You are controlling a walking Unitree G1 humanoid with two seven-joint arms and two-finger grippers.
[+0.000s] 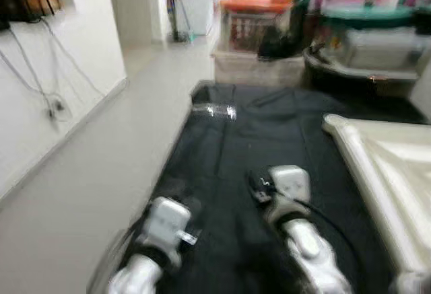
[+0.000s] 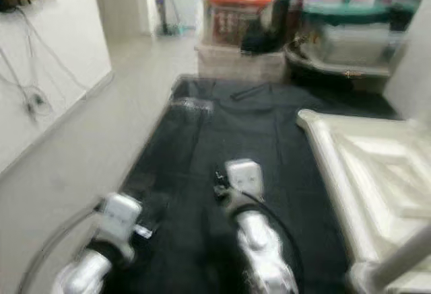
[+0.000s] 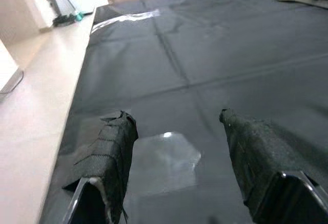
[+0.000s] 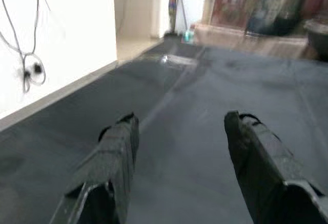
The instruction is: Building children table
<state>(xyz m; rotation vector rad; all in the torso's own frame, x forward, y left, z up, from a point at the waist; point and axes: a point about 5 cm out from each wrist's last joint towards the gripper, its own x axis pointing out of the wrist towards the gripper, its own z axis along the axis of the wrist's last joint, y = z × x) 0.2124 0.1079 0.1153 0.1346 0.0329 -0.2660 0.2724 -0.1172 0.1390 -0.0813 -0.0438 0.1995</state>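
Both grippers hover low over a black sheet (image 1: 269, 139) spread on the table, the left gripper (image 3: 177, 131) at about 7 o'clock and the right gripper (image 4: 179, 126) at 6, each with fingers apart and empty. The white table part (image 1: 384, 166) lies at 3 o'clock; storage boxes (image 1: 259, 31) stand at 12.

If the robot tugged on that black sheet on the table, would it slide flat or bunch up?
The black sheet would probably bunch: fold creases suggest thin, floppy material. Its glossy sheen hints it could slip on the table. The cream tabletop resting on one side may pin that edge.
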